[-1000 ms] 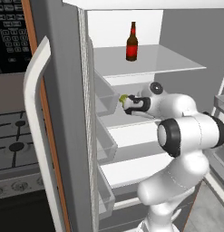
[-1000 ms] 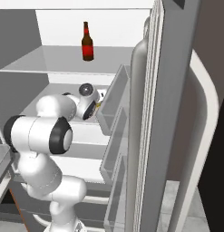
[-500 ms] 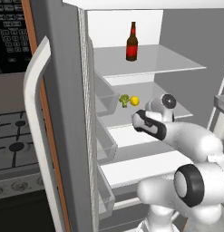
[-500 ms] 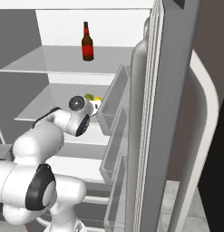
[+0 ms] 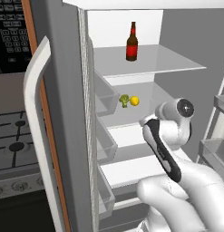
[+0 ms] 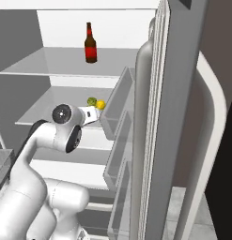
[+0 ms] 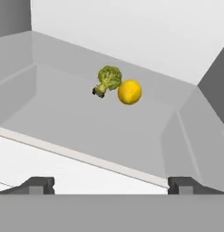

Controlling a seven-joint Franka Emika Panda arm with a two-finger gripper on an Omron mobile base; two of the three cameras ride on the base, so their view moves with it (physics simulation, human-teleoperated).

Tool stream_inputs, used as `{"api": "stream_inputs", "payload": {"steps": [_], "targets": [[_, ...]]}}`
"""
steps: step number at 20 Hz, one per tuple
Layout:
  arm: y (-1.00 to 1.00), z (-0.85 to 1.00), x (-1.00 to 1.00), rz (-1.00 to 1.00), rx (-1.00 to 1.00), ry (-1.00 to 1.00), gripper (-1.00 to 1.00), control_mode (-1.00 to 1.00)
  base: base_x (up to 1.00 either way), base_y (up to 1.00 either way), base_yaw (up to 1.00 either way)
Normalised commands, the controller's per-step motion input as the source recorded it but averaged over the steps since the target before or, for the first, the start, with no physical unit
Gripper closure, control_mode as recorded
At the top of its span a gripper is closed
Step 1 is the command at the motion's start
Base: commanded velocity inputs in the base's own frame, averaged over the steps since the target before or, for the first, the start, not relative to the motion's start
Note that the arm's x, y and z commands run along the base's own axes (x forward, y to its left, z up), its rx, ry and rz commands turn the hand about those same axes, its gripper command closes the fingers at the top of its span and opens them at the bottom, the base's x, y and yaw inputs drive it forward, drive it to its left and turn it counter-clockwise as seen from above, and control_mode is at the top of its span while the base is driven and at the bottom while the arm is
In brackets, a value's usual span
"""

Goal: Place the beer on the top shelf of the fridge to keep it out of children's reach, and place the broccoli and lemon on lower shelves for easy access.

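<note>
On second grey shelf panel (image 7: pixel 86 122): green broccoli floret (image 7: pixel 107 79), yellow oval lemon (image 7: pixel 129 92) at its 4 o'clock, touching, low for reach; two-finger gripper (image 7: pixel 111 185) spread, empty.

A: What colours are the things in the fridge (image 5: pixel 63 113)?
B: Grey outside, white inside. The beer (image 5: pixel 132 41) is dark brown with a red label and an orange-red neck.
A: And lower down?
B: The broccoli (image 7: pixel 107 79) is green (paler at the stem); the lemon (image 7: pixel 129 92) is bright yellow. Their shelf (image 7: pixel 86 127) is pale grey.
</note>
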Motion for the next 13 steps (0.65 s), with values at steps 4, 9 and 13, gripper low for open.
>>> {"api": "stream_inputs", "payload": {"steps": [4, 9, 13], "targets": [[0.00, 0.78, -0.93, 0.02, -0.03, 0.13, -1.00, -1.00, 0.00, 0.00, 0.00], [0.02, 0.62, -1.00, 0.03, -0.03, 0.13, -1.00, -1.00, 0.00, 0.00, 0.00], [0.14, 0.23, -1.00, 0.04, -0.06, 0.08, -1.00, -1.00, 0.00, 0.00, 0.00]]}}
